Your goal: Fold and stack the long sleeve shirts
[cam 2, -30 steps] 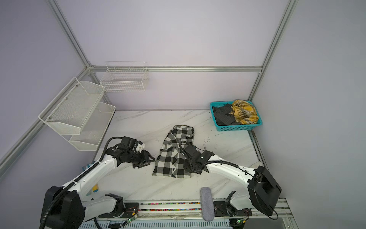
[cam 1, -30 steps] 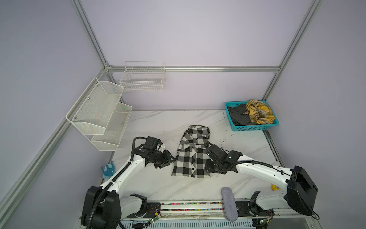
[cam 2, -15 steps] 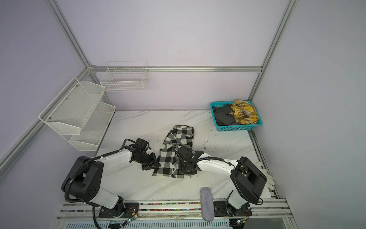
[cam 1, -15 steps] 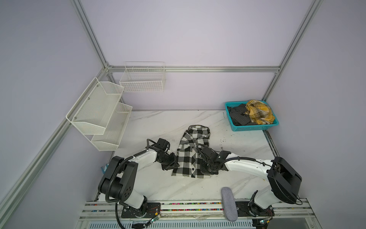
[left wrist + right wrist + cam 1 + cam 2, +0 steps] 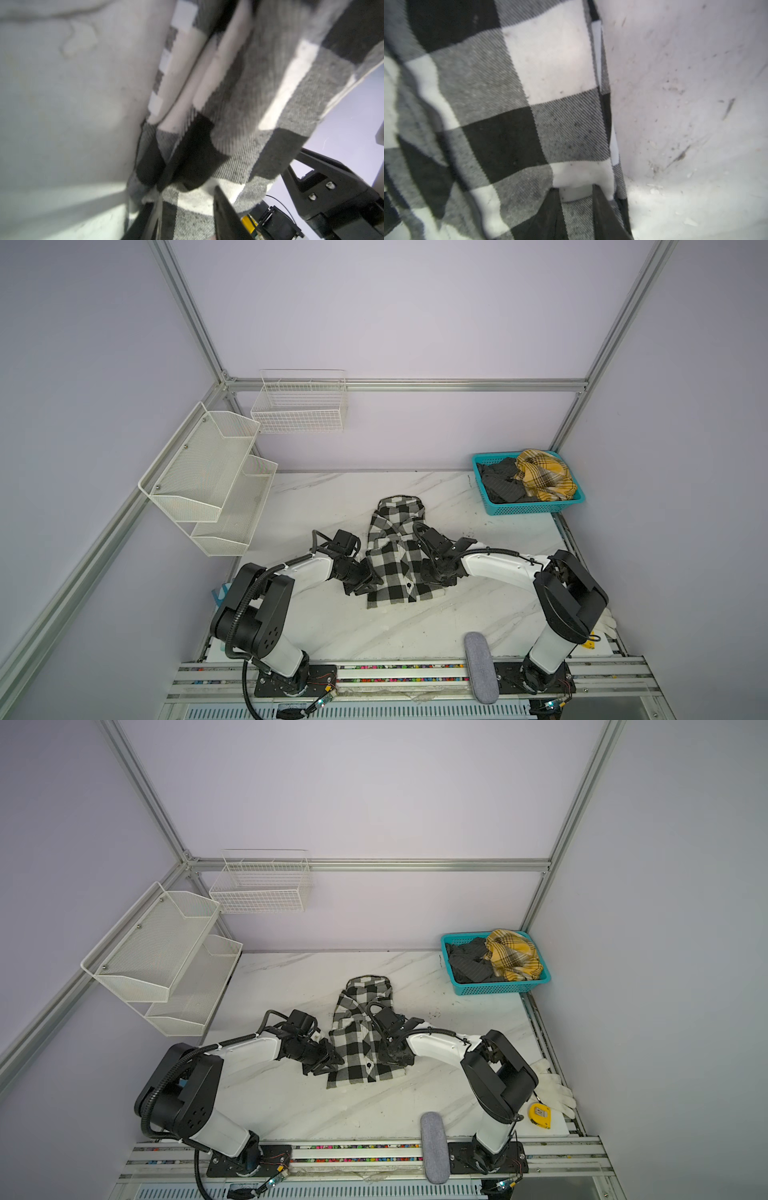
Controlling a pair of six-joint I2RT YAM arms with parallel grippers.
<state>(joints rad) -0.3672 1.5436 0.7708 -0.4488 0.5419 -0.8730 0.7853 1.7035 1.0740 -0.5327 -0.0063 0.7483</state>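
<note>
While both grippers sit at its lower sides, the checked shirt [image 5: 395, 564] lies lengthwise at the middle of the surface [image 5: 332, 497].
I have the left gripper [image 5: 368, 583] and right gripper [image 5: 434, 576] at opposite edges, I judge so the fold comes up even. The left's jaws stand apart around the hem. The right's straddle cloth, but I cannot tell if they pinch it. At the frame's right, the teal basket [image 5: 536, 508] holds a yellow plaid shirt [image 5: 544, 475] and a dark grey shirt [image 5: 498, 485], both crumpled.
</note>
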